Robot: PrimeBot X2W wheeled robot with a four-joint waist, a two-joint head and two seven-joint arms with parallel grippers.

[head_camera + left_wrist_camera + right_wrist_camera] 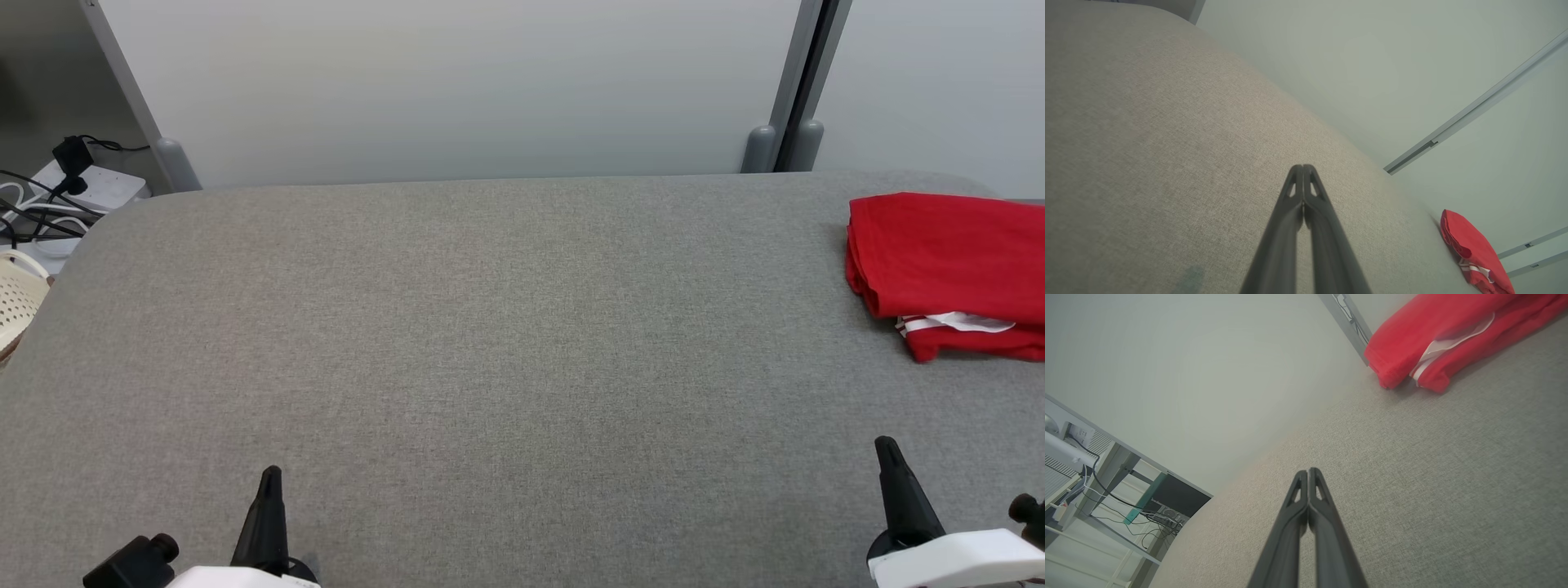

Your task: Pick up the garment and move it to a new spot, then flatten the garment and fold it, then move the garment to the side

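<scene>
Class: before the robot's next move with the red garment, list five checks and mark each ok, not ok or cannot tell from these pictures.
1. Red garment located: ok, at the far right of the table.
2. Red garment folded: ok, a compact stack, with a white-striped part showing at its near edge.
3. Left gripper free: ok, shut, holding nothing.
4. Right gripper free: ok, shut, holding nothing, apart from the red garment.
5. Red garment wholly on the table: cannot tell, the head view cuts off its right edge.
</scene>
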